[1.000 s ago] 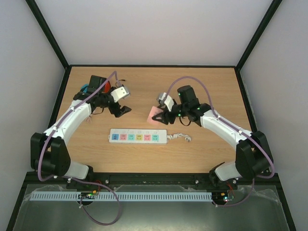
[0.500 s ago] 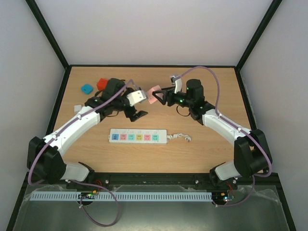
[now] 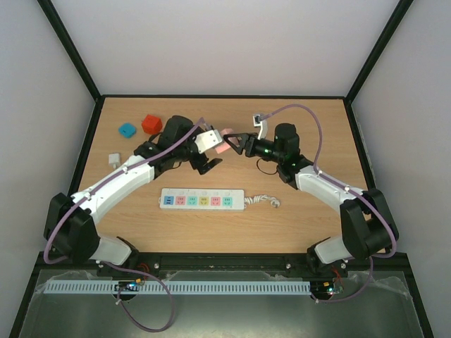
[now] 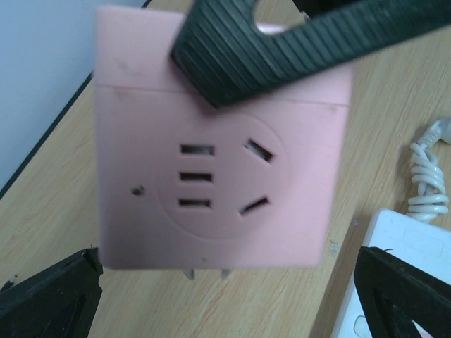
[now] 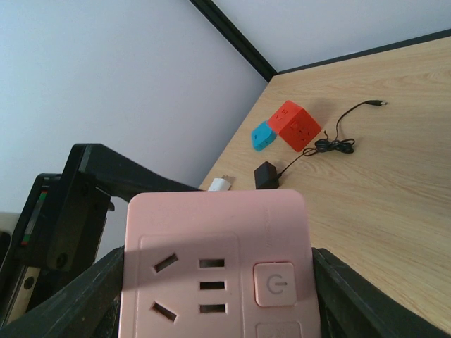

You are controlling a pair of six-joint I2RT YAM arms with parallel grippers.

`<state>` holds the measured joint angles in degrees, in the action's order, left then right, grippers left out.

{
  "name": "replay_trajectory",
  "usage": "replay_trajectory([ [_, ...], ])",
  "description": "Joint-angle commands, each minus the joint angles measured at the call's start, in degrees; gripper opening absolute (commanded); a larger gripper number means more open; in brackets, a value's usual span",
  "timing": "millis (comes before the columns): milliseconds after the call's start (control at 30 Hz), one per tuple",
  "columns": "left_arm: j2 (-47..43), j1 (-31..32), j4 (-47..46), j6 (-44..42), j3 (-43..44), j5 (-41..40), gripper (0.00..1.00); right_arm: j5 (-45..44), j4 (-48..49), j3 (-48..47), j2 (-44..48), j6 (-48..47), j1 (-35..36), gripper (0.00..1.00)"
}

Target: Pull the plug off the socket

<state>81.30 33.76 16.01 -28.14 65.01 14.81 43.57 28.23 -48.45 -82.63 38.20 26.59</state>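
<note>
My right gripper is clamped on the pink plug adapter, one ribbed finger across its top edge, and holds it in the air above the far half of the table. The adapter is already out of the white power strip. My left gripper faces it with jaws spread wide. In the left wrist view its fingertips sit off the block's lower corners and, as far as I can tell, touch nothing.

The main risk I see is a drop. If the right fingers let go before the left ones have closed, the adapter falls towards the strip below. The two grippers are also nearly nose to nose, so a small overshoot could knock finger against finger and twist the block out of its grip. A smooth plastic face held only near one edge could pivot as well.

The adapter's outlet face, without the power button, points at the left wrist camera, and two metal prongs peek out below its lower edge. It is close to square, with no clear long axis. The strip lies flat, outlets up, near my arm bases – its long axis runs left to right, with the coiled cord off its right end
</note>
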Motion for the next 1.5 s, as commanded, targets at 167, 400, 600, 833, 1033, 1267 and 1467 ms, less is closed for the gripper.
replay_trajectory([
  [167,2.56,3.07,-2.39,0.19,3.64,0.28,0.97,1.28,7.55,2.21,0.45,4.05,-0.05,0.25],
  [400,4.37,4.29,-1.94,-0.48,5.06,-0.64,0.75,1.95,8.47,3.43,1.06,4.31,0.02,0.25],
  [600,4.26,4.30,-2.30,0.44,4.73,-1.91,0.48,2.30,8.21,3.38,0.73,4.77,0.04,0.28],
  [833,3.53,2.12,1.17,0.67,3.54,0.32,0.39,2.55,2.97,1.25,1.01,-1.08,0.04,0.70],
  [1033,2.16,-3.41,2.78,1.47,1.12,4.49,0.37,2.67,-3.97,-1.92,0.63,-8.75,0.04,0.88],
  [1267,1.95,-13.59,10.97,0.76,1.69,6.98,0.37,1.90,-16.42,-5.91,0.75,-21.87,0.04,0.98],
  [1467,2.42,-25.04,19.91,-3.82,1.89,5.30,0.38,0.54,-24.08,-5.36,1.90,-33.13,0.04,0.98],
])
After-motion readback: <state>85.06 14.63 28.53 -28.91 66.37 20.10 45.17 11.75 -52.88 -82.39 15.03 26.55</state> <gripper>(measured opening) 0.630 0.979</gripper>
